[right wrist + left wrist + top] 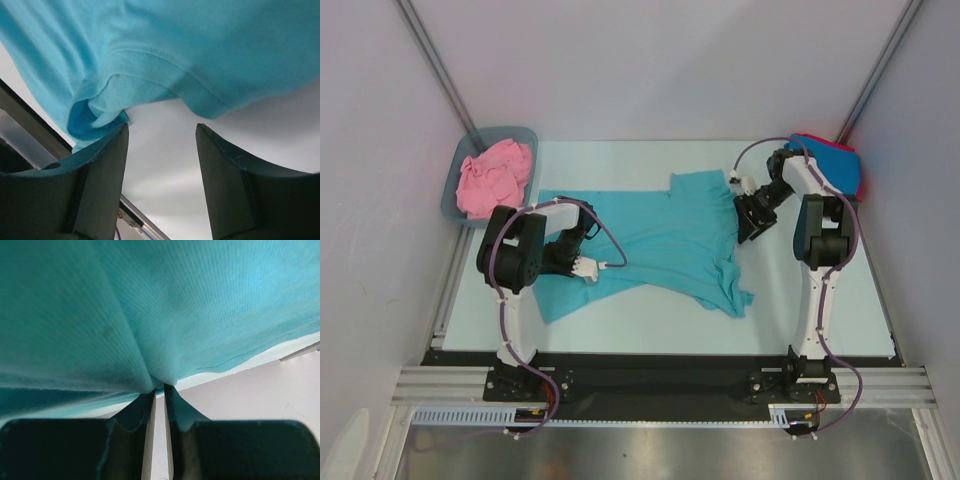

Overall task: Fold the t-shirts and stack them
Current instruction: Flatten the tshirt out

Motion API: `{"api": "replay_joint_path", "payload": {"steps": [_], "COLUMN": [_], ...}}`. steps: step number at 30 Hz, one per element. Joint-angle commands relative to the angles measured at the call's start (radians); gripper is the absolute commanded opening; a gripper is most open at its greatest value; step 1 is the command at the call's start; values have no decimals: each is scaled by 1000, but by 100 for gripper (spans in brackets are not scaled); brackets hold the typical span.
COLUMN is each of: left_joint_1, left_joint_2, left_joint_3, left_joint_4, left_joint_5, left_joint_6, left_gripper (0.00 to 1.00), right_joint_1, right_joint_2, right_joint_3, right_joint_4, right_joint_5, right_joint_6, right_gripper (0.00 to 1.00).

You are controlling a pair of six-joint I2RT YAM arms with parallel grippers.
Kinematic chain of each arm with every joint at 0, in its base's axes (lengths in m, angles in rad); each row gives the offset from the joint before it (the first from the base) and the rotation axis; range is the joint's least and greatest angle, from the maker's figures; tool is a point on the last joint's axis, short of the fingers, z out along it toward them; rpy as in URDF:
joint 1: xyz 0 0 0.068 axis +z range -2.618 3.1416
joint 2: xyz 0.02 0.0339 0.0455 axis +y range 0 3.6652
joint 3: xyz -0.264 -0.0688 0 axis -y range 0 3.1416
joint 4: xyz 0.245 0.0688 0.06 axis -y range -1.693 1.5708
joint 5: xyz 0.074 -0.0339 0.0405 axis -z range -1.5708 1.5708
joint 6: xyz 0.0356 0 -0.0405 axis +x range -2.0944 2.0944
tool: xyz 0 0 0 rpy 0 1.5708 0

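Note:
A teal t-shirt (660, 235) lies spread over the middle of the table, its lower right part bunched. My left gripper (592, 267) sits on the shirt's left half, shut on a pinch of teal cloth (158, 382) that fills the left wrist view. My right gripper (750, 222) is at the shirt's right edge and stands open (160, 132), with nothing between its fingers; a hemmed teal edge (150, 75) hangs just beyond the fingertips. A pink t-shirt (495, 178) lies crumpled in a tub. A bright blue t-shirt (828, 157) lies on a red one (861, 187) at the back right.
The grey-blue tub (450, 200) stands at the back left corner. White walls and metal frame posts (435, 65) close in the table on three sides. A black rail (650, 375) runs along the near edge between the arm bases.

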State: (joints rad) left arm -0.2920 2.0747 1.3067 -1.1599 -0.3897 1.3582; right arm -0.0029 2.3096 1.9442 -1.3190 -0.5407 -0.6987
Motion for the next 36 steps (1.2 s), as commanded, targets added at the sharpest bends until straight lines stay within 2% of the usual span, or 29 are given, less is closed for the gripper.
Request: {"api": "replay_joint_path", "payload": {"steps": [1,9,14,17,21,24,30,36], "left_joint_1": [11,5,5,5,5,14,54,74], "left_joint_2": [13,16,38,9,-59,-64,-7,22], "left_joint_3": [26,42,81,120,140,193,370,316], "left_joint_4": [-23,-24,-24,-67,-86,-75,11,232], "left_joint_5": [38,55,60,86,109,115,192,180], "left_joint_6": [-21,-33,-56,-67,-50,-70,-174,-241], "left_gripper": [17,16,18,40,48,51,51,54], "right_joint_1": [11,11,-17,-25,-46,-60,-59,-58], "right_joint_2": [5,20,17,-2,-10,4,13,5], "right_joint_3": [24,6,13,12,28,47,42,39], "right_joint_4": [-52,59,69,67,63,75,122,156], "right_joint_5": [-56,-27,7,16,31,33,22,27], "right_joint_6": [65,122,125,119,116,136,180,205], "right_gripper": [61,60,60,60,60,60,60,60]}}
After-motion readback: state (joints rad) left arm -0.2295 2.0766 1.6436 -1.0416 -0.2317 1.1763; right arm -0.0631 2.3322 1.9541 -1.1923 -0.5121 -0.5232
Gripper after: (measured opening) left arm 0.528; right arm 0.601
